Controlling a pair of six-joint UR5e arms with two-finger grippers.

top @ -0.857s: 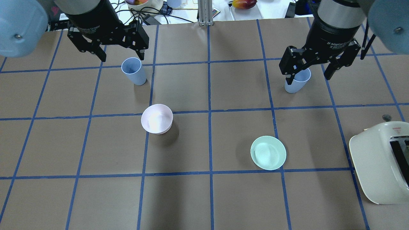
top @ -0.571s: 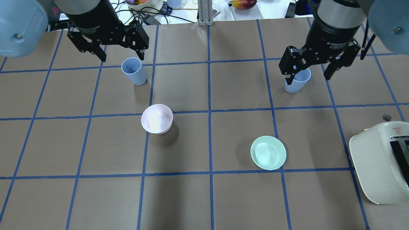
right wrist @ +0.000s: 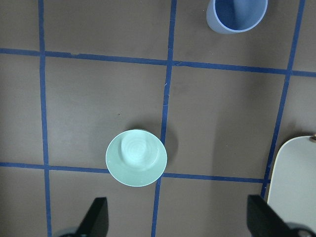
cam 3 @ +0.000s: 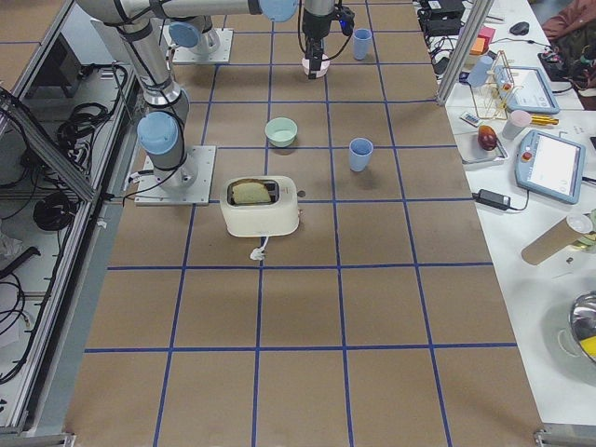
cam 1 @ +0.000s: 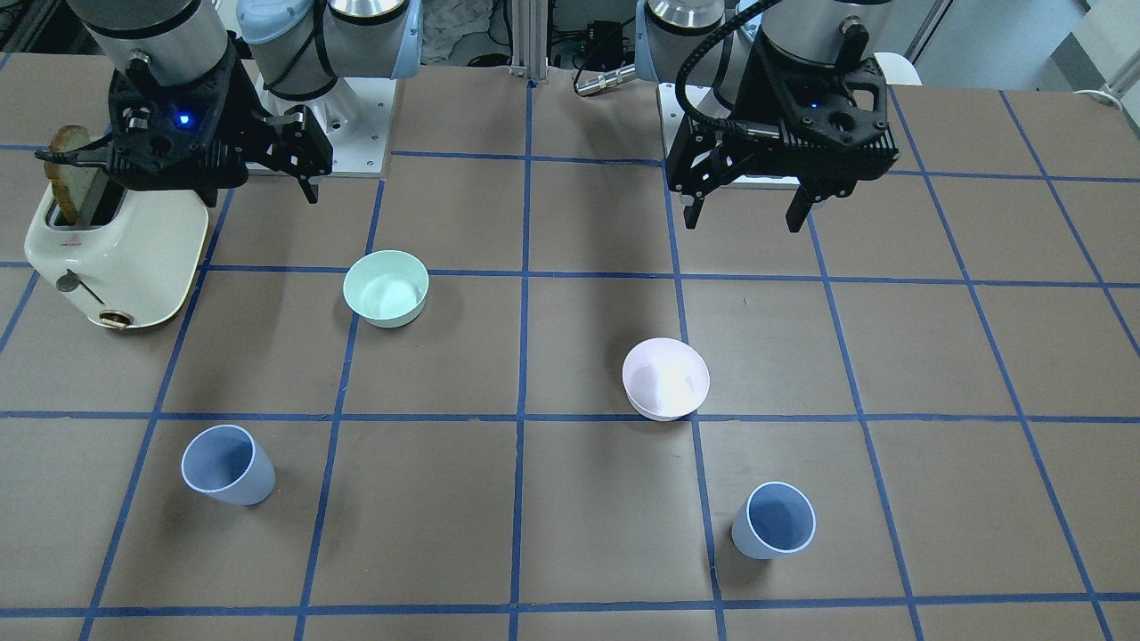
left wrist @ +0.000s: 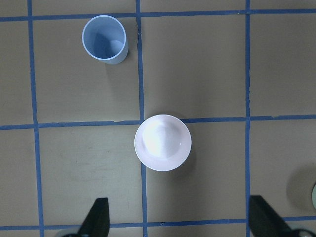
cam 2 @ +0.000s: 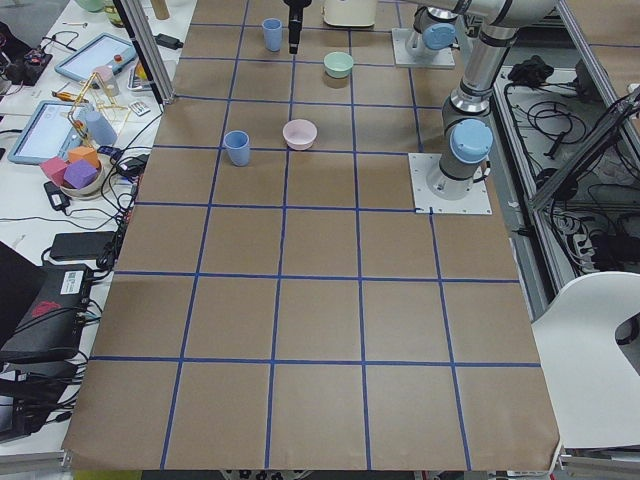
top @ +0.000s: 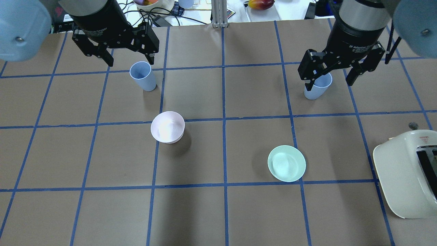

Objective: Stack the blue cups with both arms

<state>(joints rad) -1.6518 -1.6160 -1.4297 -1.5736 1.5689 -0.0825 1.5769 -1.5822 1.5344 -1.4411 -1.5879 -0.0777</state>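
**Pale-blue plastic stood upright, ahead and untouched**

On the robot's left, the left claw [top: 130, 62] hung high above the desk [top: 112, 157], jaws spread wide and holding nothing. Its wrist camera looked straight down on the pink bowl [left wrist: 163, 143]. The left cup [left wrist: 104, 38] lay beyond that bowl, toward the desk's far edge opposite the robot and a little leftward. That cup was thus forward of the claw and well below it, not between the jaws.

Further right, the right claw [top: 330, 83] was equally spread and empty, equally high. The right cup [top: 316, 89] stood ahead of it toward the same far edge and slightly rightward, past the mint-green bowl [top: 286, 163]. A glossy cream toaster [top: 403, 177] sat nearest the desk's right end.

Both cups stood mouth up, long axis vertical, well apart, each plainly nearer the claw on its own side. They looked like smooth, thin-walled plastic, tapering to a narrower base under a lighter rim. The bowls were round, low and similarly smooth. The desk wore brown paper [top: 259, 215] gridded with blue tape [top: 223, 102]. In my judgement each claw needed to reach forward and descend with jaws astride a cup's wall before one cup could be lifted and nested into the other.
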